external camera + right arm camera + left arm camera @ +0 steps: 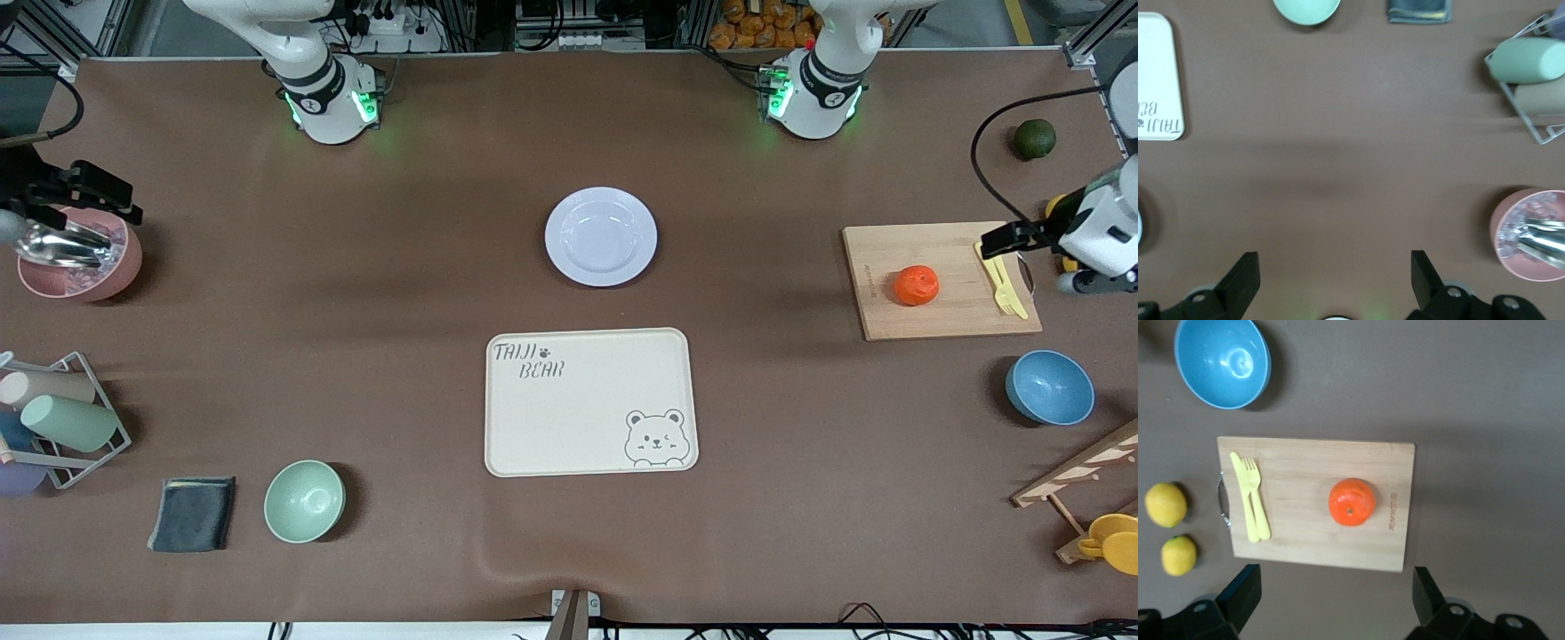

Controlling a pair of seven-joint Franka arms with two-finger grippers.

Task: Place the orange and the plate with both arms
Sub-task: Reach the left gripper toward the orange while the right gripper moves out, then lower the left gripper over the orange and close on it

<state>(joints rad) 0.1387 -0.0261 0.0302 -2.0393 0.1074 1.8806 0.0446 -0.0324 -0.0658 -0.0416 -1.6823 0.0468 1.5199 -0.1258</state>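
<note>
The orange (pixel 916 284) lies on a wooden cutting board (pixel 942 311) toward the left arm's end of the table; it also shows in the left wrist view (pixel 1351 501). The white plate (pixel 601 236) sits mid-table, farther from the front camera than the bear tray. My left gripper (pixel 1022 236) hangs open and empty high up by the board (pixel 1305 540); its own view shows it (pixel 1333 600) wide open. My right gripper (pixel 71 197) is open and empty, up over the pink bowl at the right arm's end; its own view shows it (pixel 1333 280) over bare table.
Beige bear tray (pixel 591 400) mid-table. Yellow fork and knife (pixel 1003 280) on the board. Blue bowl (pixel 1049 387), two lemons (pixel 1166 505), dark green fruit (pixel 1034 139). Pink bowl (pixel 80 267), cup rack (pixel 62 418), green bowl (pixel 304 500), dark cloth (pixel 191 514).
</note>
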